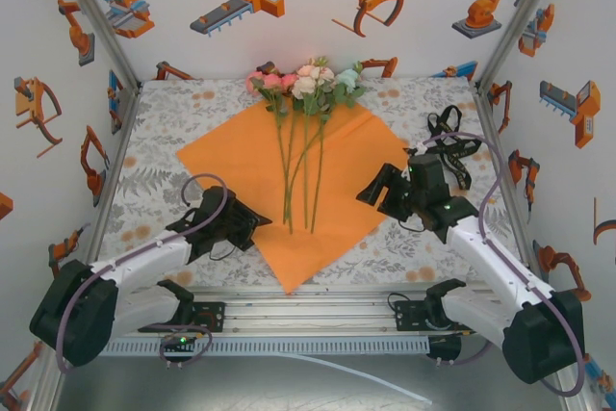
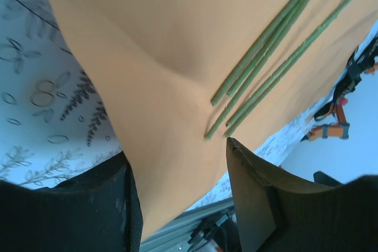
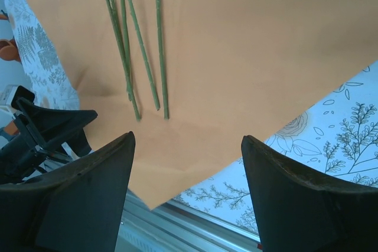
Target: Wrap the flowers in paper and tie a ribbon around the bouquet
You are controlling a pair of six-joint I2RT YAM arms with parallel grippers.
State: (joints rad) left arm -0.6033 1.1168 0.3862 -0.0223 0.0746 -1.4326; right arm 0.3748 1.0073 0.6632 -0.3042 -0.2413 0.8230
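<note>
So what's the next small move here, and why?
Probably close the left gripper on the paper: its open jaws straddle the sheet's left edge, and the flowers lie along the middle, so that side looks ready to fold over the stems.

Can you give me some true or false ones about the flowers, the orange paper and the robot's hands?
1. The flowers lie on the orange paper. True.
2. The paper is rolled around the stems. False: it lies spread out under them.
3. The black ribbon is tied around the flowers. False: it lies on the table beside the right arm, away from them.
4. The left gripper and the right gripper both have their fingers apart. True.
5. The blooms point toward the robot. False: they point away.
</note>
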